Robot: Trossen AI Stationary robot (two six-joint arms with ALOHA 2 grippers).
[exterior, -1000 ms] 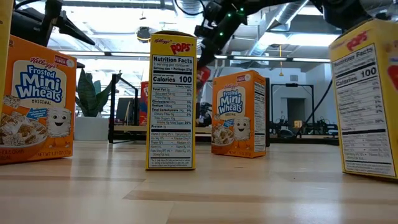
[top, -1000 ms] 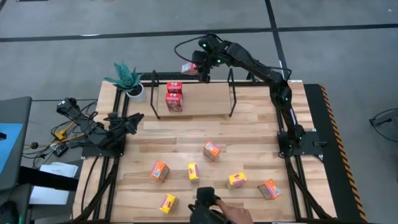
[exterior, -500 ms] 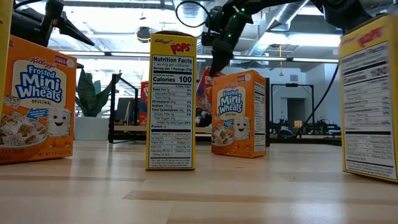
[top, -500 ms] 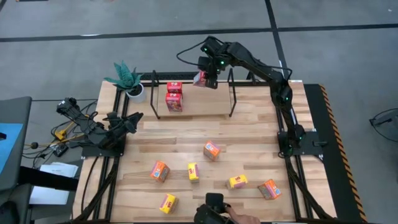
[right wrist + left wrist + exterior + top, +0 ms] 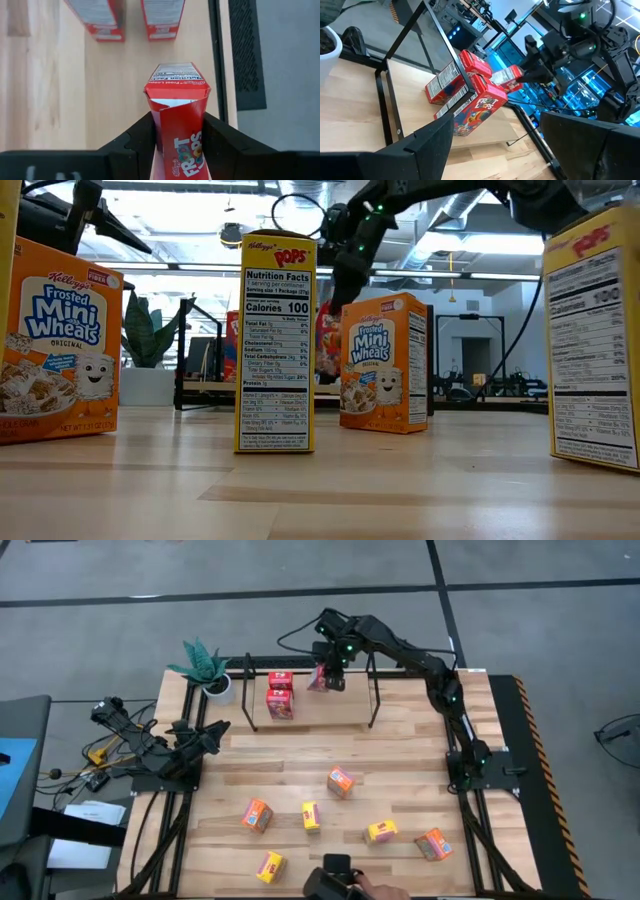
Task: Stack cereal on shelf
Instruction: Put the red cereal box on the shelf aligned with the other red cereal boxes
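A small red cereal box (image 5: 177, 112) is held between the two dark fingers of the right gripper (image 5: 330, 673). The words "Froot Loops" are printed on its red front, and a white panel of small print is seen on its far end. The sides of the box are squeezed in a little where the fingers (image 5: 225, 145) press on it. The long side of the box runs straight out from the gripper, so its far end points away from the wrist and down toward the wooden base of the shelf (image 5: 372, 690).

From above, the held box is seen over the shelf, near the back rail and between the two black end loops. Two more red boxes (image 5: 280, 696) are already set on the shelf, just beside the held one. One of them (image 5: 447, 80) is placed behind the other (image 5: 477, 107), and they are touching.

Six other boxes are spread over the front part of the table (image 5: 400, 760). Three are orange: one (image 5: 341, 781) near the middle, one (image 5: 257, 815) more to the left and one (image 5: 433, 843) at the right. Three are yellow: one (image 5: 311, 816), one (image 5: 381, 831) and one (image 5: 269, 866) near the front edge.

The left gripper (image 5: 215, 732) is kept near the left side of the table, well apart from the shelf. Its fingers are spread apart and nothing is held in them.

A white pot with a green plant (image 5: 206, 665) is seen at the back left corner.
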